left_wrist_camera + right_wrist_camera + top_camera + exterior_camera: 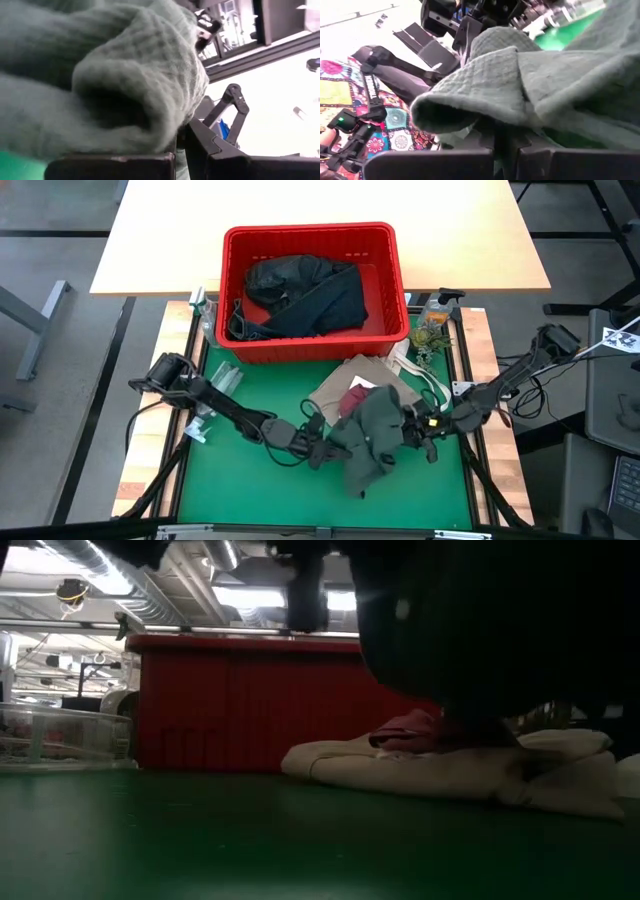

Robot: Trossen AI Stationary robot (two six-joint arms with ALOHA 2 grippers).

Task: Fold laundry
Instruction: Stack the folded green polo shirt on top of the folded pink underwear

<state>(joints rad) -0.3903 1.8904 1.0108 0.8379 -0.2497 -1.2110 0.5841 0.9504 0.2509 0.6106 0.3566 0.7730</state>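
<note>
My left gripper (325,448) is clamped on one edge of the olive-green shirt (372,435), and my right gripper (415,425) is pinched on the opposite edge; both wrist views show the waffle-textured green cloth (125,75) bunched over closed fingers, with fabric (485,85) folded right down into the nip. The shirt hangs between my two arms over the green mat (250,480), drooping in a crumpled bundle, its upper part overlapping the tan top (345,385) and the maroon piece (358,395) that lie flat near the red basket (312,240). Dark garments (300,295) are in that basket, not yet dealt with. I judge I am at the first stage of folding this one garment: picked up at two points, not yet spread. In the low view the shirt is a dark mass hanging above the tan top (450,770), so I cannot tell whether its hem touches the pile beneath. Next I should draw my grippers apart to pull the cloth taut, carry it clear of the tan and maroon pieces toward the bare mat in front, and lay it flat before making any fold. The risk is dragging the lower pieces along.
</note>
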